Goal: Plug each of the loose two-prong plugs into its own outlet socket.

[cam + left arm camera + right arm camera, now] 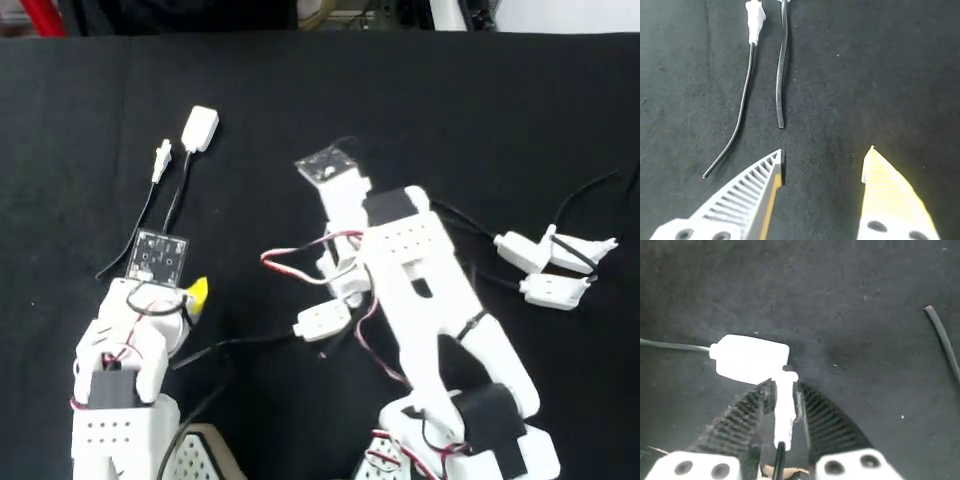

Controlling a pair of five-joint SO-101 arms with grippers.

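The right gripper (785, 386) is closed on a white plug (783, 410), whose tip touches the white socket (750, 359). The socket lies loose on the black cloth (865, 290). An off-axis push would likely slide or turn it instead of seating the prongs. The left gripper (822, 156) stands partly open, holding nothing, facing a second plug (755, 22).

Two arms (430, 290), two slim plugs (161, 160), two sockets (200, 128), three clustered white connectors (555, 290).
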